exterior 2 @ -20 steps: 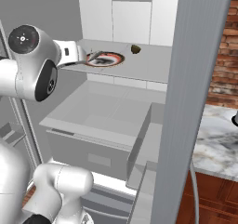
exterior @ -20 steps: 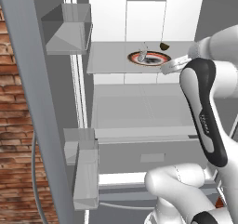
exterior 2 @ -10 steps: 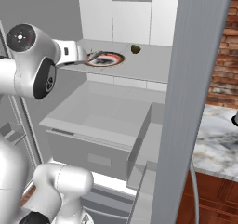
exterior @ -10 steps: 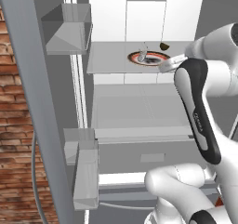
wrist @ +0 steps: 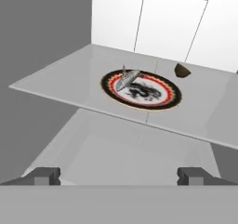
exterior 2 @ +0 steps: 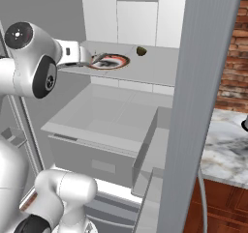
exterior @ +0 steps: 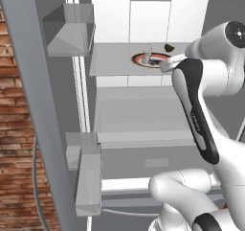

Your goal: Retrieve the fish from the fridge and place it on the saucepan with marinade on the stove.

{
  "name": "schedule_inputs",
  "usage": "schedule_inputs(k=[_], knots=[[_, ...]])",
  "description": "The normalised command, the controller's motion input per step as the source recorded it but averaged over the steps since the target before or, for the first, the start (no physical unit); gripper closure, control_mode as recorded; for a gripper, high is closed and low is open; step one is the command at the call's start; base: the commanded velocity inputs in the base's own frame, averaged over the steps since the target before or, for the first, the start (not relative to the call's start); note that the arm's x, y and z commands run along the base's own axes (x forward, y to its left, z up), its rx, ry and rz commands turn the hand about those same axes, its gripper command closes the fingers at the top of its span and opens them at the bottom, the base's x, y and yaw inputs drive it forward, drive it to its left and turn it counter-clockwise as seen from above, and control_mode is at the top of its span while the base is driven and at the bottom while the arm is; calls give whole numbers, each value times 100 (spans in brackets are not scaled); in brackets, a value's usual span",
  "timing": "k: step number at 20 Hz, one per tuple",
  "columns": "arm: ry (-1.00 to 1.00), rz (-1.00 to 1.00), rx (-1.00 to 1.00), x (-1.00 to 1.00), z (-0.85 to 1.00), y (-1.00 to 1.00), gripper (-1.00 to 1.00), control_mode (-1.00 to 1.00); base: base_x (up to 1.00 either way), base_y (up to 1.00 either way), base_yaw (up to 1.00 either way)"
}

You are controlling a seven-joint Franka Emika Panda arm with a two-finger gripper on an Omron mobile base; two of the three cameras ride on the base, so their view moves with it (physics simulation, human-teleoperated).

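Observation:
The fridge (exterior: 115, 14) stands with its doors open. On its glass shelf (wrist: 56, 81) lies a round red-and-black patterned dish (wrist: 155, 96), and the small silvery fish (wrist: 126, 80) rests on the dish's left part. A small dark lump (wrist: 182, 70) sits on the shelf behind the dish. My gripper (wrist: 118, 176) is open and empty, short of the shelf's front edge and aimed at the dish. From the right base camera the gripper (exterior 2: 97, 59) is beside the dish (exterior 2: 116, 61). The fish (exterior: 146, 57) also appears in the left base view. Saucepan, marinade and stove are out of view.
Below the shelf is a wide grey drawer (exterior: 139, 115). Bins (exterior: 69, 31) hang on the open left door, with another bin (exterior: 88, 177) lower down. The right door (exterior 2: 203, 82) stands close, with a marble counter (exterior 2: 227, 150) beyond it.
The arm has edged slightly farther in toward the shelf. The jaws stay wide and the fish and dish have not moved.

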Motion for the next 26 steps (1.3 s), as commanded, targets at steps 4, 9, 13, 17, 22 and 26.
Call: schedule_inputs(k=[4,9,13,17,22,26], knots=[[0,-4,0,9,-6,0,-100,-100,0,0,0],[1,-5,1,10,-5,0,-100,-100,0,0,0],[2,-4,3,12,-1,0,-100,-100,0,0,0],[3,-3,6,11,0,0,-100,-100,0,0,0],[3,-3,7,10,-2,0,-100,-100,0,0,0],[0,-3,5,10,-13,0,-100,-100,0,0,0]])
